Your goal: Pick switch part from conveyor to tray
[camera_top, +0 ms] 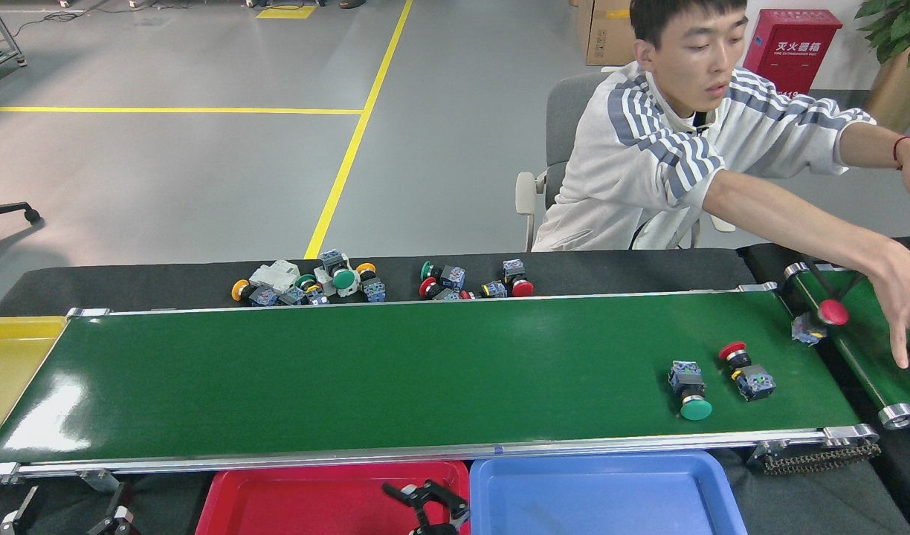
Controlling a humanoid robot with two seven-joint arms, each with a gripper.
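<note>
Two switch parts on the conveyor, gripper low over the red tray.

A green-capped switch part [689, 388] and a red-capped switch part [747, 371] lie side by side near the right end of the conveyor [351, 371], well apart from the right gripper [427, 504]. That gripper pokes up from the bottom edge over the red tray [276, 505], beside the blue tray [604, 498], its dark fingers spread and empty. A person's hand [905, 305] reaches over the narrower belt [864, 342] at right.
</note>
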